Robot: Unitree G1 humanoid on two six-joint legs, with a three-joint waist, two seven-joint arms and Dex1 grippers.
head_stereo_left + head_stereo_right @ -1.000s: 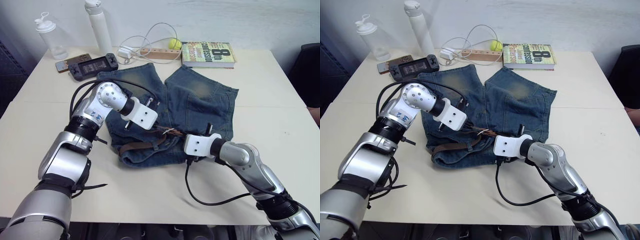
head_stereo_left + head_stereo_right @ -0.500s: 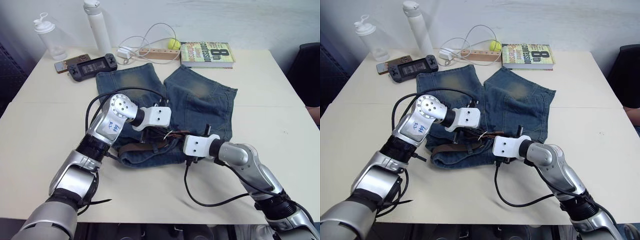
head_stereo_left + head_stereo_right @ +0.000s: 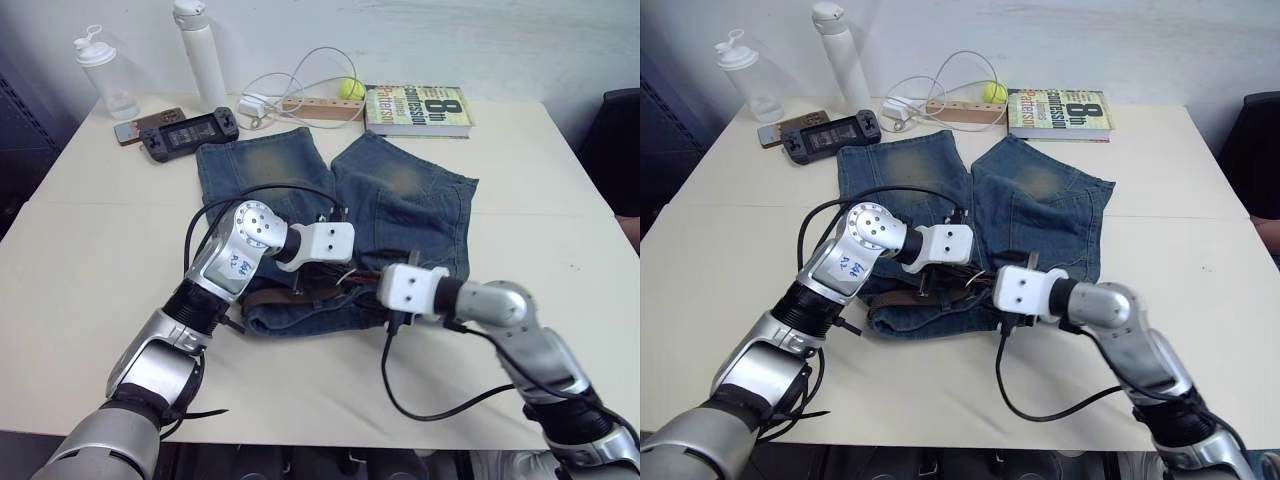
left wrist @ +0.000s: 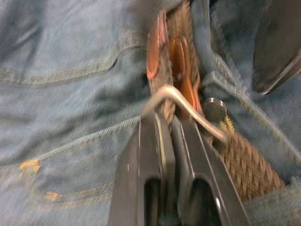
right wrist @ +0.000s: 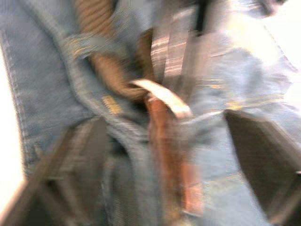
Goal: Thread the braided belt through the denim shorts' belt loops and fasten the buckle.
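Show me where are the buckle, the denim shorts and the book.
buckle (image 4: 181,101), left wrist view, on its metal frame.
denim shorts (image 3: 400,185), left eye view, on one leg.
book (image 3: 415,107), left eye view, on its cover.

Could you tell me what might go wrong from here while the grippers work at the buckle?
The left gripper is shut on the buckle, gripping only its thin metal frame, so it could slip free. The right gripper is open astride the braided belt, and closing might pinch the denim shorts along with it. Both grippers crowd the same spot at the waistband, so they might bump.
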